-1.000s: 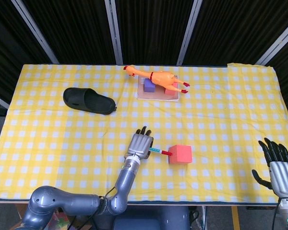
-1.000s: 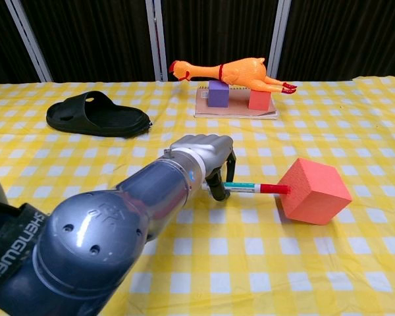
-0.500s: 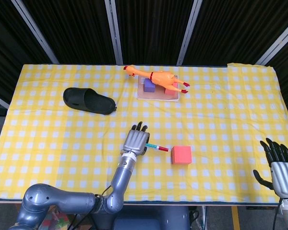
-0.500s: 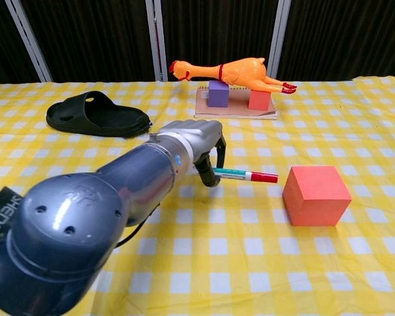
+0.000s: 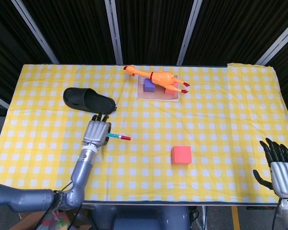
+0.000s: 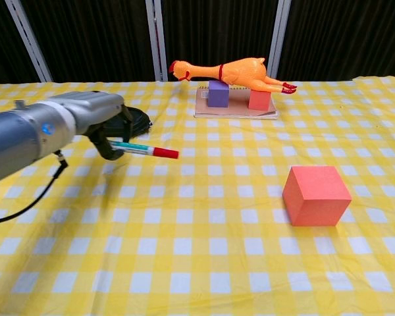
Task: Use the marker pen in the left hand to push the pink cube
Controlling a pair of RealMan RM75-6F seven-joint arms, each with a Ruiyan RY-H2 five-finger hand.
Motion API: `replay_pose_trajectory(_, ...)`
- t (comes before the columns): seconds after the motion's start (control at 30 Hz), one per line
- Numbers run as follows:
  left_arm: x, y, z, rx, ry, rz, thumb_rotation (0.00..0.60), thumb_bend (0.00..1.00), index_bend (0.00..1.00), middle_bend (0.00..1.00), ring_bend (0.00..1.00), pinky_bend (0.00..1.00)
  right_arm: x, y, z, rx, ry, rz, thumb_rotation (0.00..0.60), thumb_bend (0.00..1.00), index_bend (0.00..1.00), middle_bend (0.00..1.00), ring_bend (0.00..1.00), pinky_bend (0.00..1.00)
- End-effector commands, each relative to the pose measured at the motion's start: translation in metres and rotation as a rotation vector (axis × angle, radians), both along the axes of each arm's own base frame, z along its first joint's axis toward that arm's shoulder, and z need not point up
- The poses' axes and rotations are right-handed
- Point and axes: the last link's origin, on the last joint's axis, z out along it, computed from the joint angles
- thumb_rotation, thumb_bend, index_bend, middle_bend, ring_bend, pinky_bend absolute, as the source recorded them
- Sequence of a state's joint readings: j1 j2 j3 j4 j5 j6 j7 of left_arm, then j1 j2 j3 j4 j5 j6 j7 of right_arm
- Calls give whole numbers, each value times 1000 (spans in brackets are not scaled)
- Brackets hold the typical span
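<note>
Slipper (image 5: 89, 101) just behind left robot hand (image 5: 97, 132) gripping marker pen (image 5: 118, 137), pink cube (image 5: 181, 155) well apart, right robot hand (image 5: 280, 165) open-fingered.

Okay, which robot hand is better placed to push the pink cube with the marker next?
Left. The left robot hand holds the marker pen, red tip pointing toward the pink cube. The right robot hand sits empty at the table's near right edge.
</note>
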State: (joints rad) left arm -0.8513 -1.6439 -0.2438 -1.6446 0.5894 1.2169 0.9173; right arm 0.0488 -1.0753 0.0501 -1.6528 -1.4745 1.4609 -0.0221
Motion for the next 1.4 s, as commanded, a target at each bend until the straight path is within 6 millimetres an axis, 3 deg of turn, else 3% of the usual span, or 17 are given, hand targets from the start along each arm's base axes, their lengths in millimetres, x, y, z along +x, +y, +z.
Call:
replay_pose_trajectory(0.03,-43,-13,24,-4,20,34,600,526,564,145,32,143,1,0,-1,2,-1,0,600,378,0,0,0,0)
replay_pose_trajectory(0.27,-86,-25,43,3,18,100,600,522,559,145,32,142,1,-1,-2,3,1,-1,600,377,0,0,0,0)
replay_pose_trajectory(0.37,-96,-28,45,-3,23,107,600,461,542,133,28,130,1,-2,-3,5,1,-2,600,378,0,0,0,0)
replay_pose_trajectory(0.5,-108,-32,46,-20,63,110,600,287,443,73,9,99,2,-2,-4,8,4,0,600,378,0,0,0,0)
replay_pose_trajectory(0.6,-112,-33,46,-22,74,106,600,210,350,37,0,78,2,-2,-4,7,5,1,600,378,0,0,0,0)
replay_pose_trajectory(0.73,-113,-33,49,-1,30,122,600,189,207,5,0,60,1,-1,-3,7,2,1,600,378,0,0,0,0)
replay_pose_trajectory(0.87,-115,-40,58,23,-26,130,600,189,179,4,0,60,1,-1,-3,8,1,2,600,378,0,0,0,0)
replay_pose_trajectory(1.03,-127,-63,84,109,-118,106,600,189,138,0,0,60,0,-1,-3,16,11,2,600,378,0,0,0,0)
replay_pose_trajectory(1.23,-157,-101,122,241,-108,8,600,183,45,0,0,60,2,-2,-5,23,70,30,600,378,0,0,0,0)
replay_pose_trajectory(1.4,-171,-121,141,269,-105,-27,600,149,0,0,0,42,3,-3,-8,21,92,42,600,378,0,0,0,0)
